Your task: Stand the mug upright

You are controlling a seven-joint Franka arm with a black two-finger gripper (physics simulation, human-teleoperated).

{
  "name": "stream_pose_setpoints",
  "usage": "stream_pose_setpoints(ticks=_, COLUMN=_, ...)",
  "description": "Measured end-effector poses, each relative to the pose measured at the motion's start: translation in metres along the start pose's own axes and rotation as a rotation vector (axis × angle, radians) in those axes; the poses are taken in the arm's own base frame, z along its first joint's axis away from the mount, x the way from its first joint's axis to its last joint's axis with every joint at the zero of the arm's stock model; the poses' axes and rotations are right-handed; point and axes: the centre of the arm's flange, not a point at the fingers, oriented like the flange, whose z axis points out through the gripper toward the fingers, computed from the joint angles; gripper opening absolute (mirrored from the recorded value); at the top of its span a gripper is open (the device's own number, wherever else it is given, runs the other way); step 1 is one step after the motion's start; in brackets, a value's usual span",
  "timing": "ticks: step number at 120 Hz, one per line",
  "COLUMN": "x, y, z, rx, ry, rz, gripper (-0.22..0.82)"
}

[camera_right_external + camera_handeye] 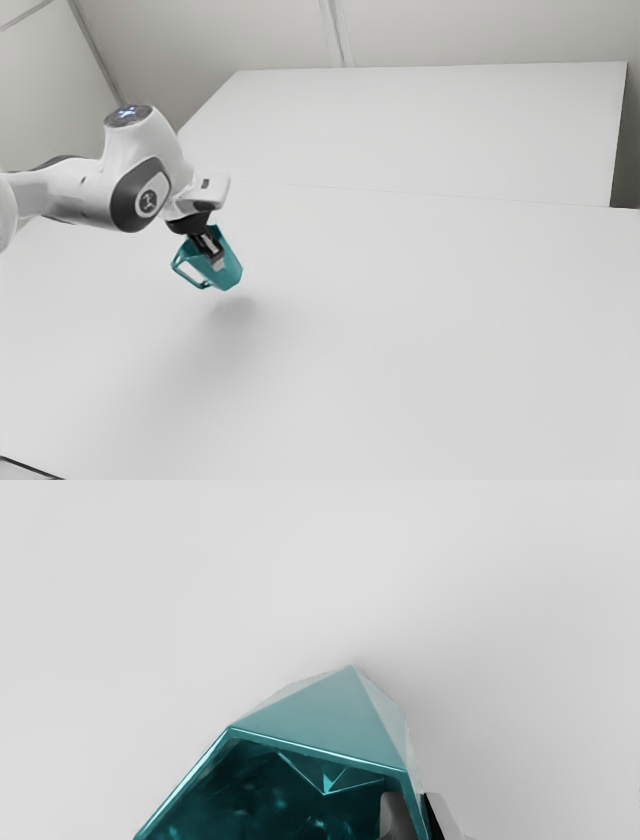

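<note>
Fingers (pixel 214 250) clamped on wall of teal mug (pixel 325 725): faceted, tilted, rim glossy, inside dark.

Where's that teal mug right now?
On the exterior view's left, the teal mug hangs tilted in the gripper, apparently just above the white table; in the wrist view, its wall is pinched between the two fingers.

Glossy teal mug (pixel 229 271), smooth-faced.
</note>
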Motion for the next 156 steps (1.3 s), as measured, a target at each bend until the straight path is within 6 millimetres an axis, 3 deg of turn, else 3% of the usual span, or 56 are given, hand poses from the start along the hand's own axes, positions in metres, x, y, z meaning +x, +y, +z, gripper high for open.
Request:
stream_pose_setpoints(ticks=32, x=0.001, y=0.007, z=0.036, rx=-0.02, ry=-0.052, rz=-0.133, gripper=-0.18)
stream_pose_setpoints(ticks=81, x=0.003, y=0.012, z=0.064, rx=-0.033, ry=-0.101, rz=-0.255, gripper=-0.18)
stream_pose_setpoints(ticks=88, x=0.003, y=0.012, z=0.065, rx=-0.035, ry=-0.102, rz=-0.267, gripper=-0.11)
stream_pose_setpoints(ticks=108, x=0.004, y=0.012, z=0.064, rx=-0.041, ry=-0.099, rz=-0.296, gripper=0.24)
stream_pose_setpoints(ticks=131, x=0.005, y=0.011, z=0.045, rx=-0.035, ry=-0.071, rz=-0.312, gripper=0.46)
stream_pose_setpoints(ticks=156, x=0.022, y=0.005, z=-0.015, rx=-0.024, ry=-0.027, rz=-0.316, gripper=0.55)
